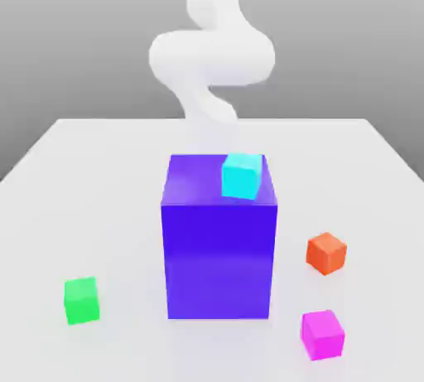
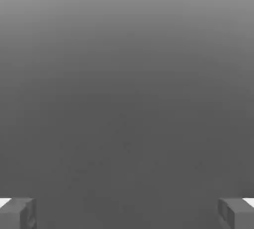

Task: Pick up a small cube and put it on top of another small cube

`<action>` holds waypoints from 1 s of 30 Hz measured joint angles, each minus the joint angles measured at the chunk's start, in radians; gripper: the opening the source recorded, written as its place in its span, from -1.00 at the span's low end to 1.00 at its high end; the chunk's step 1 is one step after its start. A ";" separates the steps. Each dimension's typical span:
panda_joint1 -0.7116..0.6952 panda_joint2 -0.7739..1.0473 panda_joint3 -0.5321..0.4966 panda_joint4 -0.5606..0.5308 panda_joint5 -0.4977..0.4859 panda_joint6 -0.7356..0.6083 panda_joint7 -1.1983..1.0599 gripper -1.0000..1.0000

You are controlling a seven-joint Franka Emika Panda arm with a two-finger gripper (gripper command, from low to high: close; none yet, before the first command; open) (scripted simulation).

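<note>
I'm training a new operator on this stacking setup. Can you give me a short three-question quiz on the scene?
1. True or false: the cyan cube sits on top of the big purple-blue block.
2. Which small cube lies nearest the magenta cube: A) green cube, B) orange cube?
3. The gripper fingers stand ____.

Key: 1 true; 2 B; 3 open, holding nothing.
</note>
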 joint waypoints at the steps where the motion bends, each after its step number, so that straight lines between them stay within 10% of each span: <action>1: 0.024 0.032 -0.011 -0.007 0.003 0.014 -0.045 0.00; 30: 0.404 0.882 -0.077 -0.194 0.089 0.385 -1.271 0.00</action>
